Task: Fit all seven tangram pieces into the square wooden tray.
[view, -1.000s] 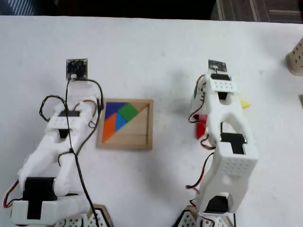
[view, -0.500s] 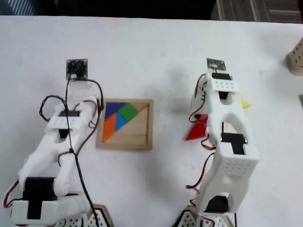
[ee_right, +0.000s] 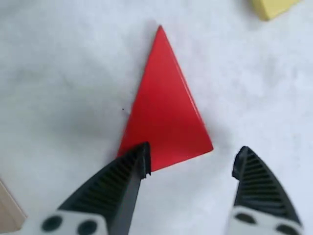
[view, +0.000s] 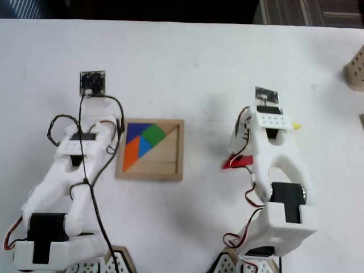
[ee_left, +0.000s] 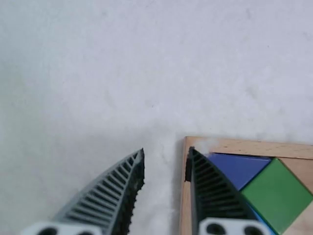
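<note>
The square wooden tray (view: 170,165) lies between the two arms and holds blue (view: 134,131), green (view: 154,134), orange (view: 131,154) and light blue pieces in its left part. My left gripper (ee_left: 166,154) is open at the tray's far left corner (ee_left: 188,143), one finger over the rim beside the blue piece (ee_left: 239,167) and green piece (ee_left: 277,196). A red triangle (ee_right: 166,110) lies flat on the table right of the tray. My right gripper (ee_right: 193,152) is open just over its wide end, one fingertip above a corner. A yellow piece (ee_right: 274,7) lies beyond it.
The right arm (view: 273,148) hides part of the red triangle (view: 234,162) and most of the yellow piece (view: 295,125). A small black board (view: 92,82) with a cable sits behind the left arm. A pale perforated object (view: 356,69) stands at the right edge.
The right arm has drawn back toward the table's front. The red triangle has swung out from under it toward the tray and now lies flatter. The left arm has kept still.
</note>
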Controlling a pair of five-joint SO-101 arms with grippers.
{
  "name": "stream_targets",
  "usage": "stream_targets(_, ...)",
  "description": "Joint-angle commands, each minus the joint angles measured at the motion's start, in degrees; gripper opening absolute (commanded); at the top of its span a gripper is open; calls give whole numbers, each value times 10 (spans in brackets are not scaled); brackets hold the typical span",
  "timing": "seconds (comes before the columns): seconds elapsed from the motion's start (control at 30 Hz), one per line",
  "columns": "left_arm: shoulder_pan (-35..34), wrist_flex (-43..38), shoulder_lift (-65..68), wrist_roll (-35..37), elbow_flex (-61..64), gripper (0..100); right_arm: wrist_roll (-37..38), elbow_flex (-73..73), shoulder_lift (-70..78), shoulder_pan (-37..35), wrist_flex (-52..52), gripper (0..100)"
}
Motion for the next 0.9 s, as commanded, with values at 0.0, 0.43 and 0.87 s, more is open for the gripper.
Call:
stream_targets(0.0,6,3,-6,-7,-34,158,-6,-17,21,1,-14,262)
stream_targets(0.43,6,0,-5,-8,-34,158,-8,-87,78,-11,36,262)
stream_targets(0.87,7,-1,-5,-20,-33,158,-167,-61,-1,-41,-2,265)
